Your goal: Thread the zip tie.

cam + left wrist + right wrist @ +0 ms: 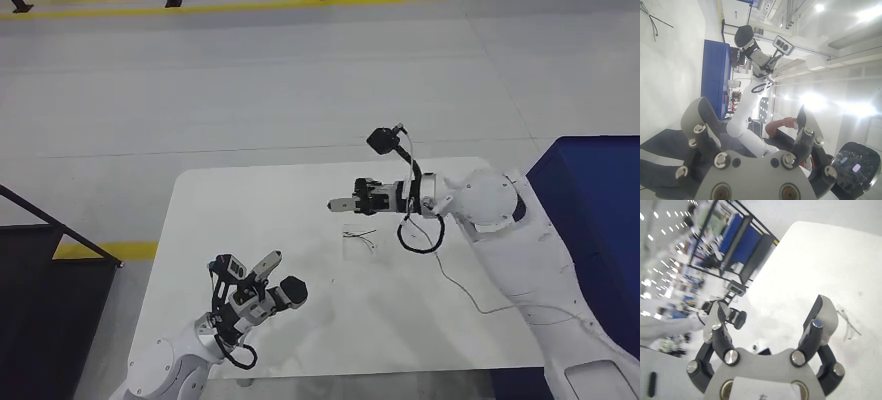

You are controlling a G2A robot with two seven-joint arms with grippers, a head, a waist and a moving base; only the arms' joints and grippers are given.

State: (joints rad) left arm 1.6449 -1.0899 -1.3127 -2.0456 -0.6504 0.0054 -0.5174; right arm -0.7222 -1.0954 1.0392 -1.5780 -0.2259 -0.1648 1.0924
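— Where does the tie lie from our pincers?

— The thin dark plastic zip tie lies flat on the white tabletop, near its middle. It is a small loose tangle of crossed strands, and we cannot tell how many. Our right pincer hangs near it on the side away from our body. The tie sits back toward that pincer's wrist, not ahead of the tips.

— And its long axis?

— In the top view the longest strand runs roughly across the tabletop, close to the line along which the right pincer points. From that arm's own wrist camera the zip tie lies beyond one finger, outside the gap between the two.

— How are the pincers set?

— Both are spread wide and hold nothing. Our left pincer sits toward the near edge of the tabletop, well apart from the tie and tilted up at the room. In its wrist view the zip tie shows far off at the edge.

— So which arm do we count on?

— We judge the right arm the nearer by a good margin. As we read it, the pincer has to come back toward its own wrist and down. It also has to turn so the fingers close across a strand, not along it. A thin strand lying flat may well slip the pinch.
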